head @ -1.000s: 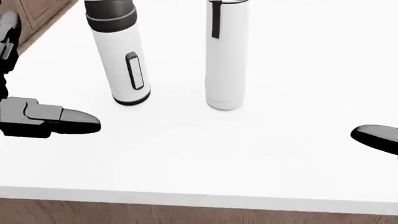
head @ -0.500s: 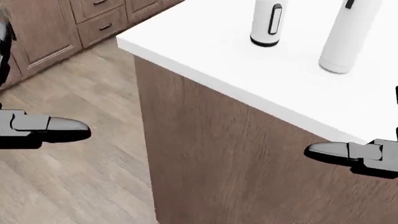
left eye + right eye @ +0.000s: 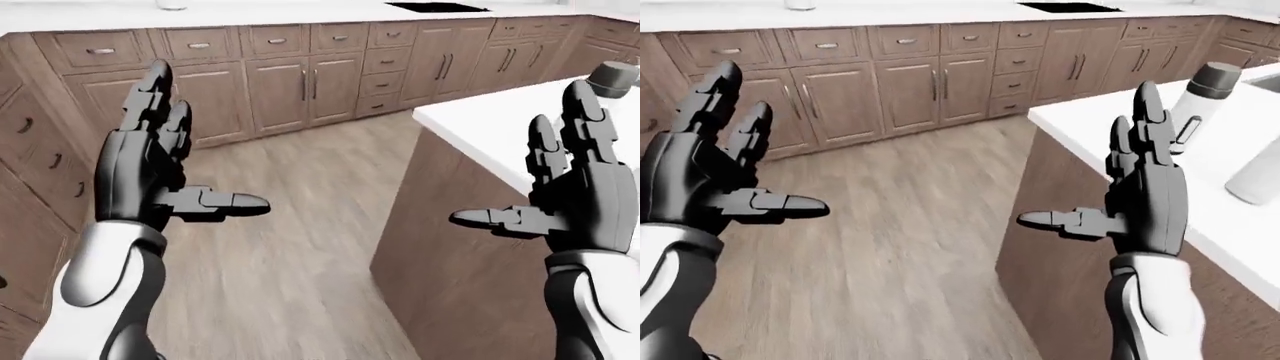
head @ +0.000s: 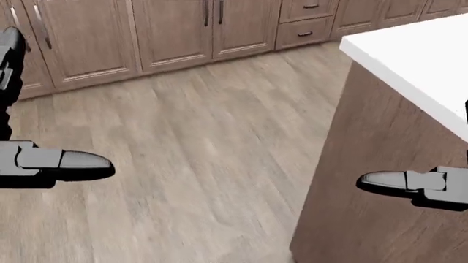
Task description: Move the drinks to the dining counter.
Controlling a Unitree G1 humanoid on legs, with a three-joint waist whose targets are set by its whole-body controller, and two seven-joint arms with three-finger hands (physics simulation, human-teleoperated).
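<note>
Both empty: left hand [image 3: 150,176] at 9 o'clock, right hand [image 3: 1145,199] at 3, fingers spread. At 2 o'clock on white counter [image 3: 1110,124], gray-capped bottle [image 3: 1200,97], possibly a thermos; second white bottle [image 3: 1260,176] beside.

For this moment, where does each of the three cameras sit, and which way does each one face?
Head view: on the head, tilted down at the wood floor and the counter corner; only thumb tips show.
Left-eye view: looks ahead at the cabinets; both open hands raised, left hand, right hand.
Right-eye view: nearly the same, adding two bottles on the counter.
</note>
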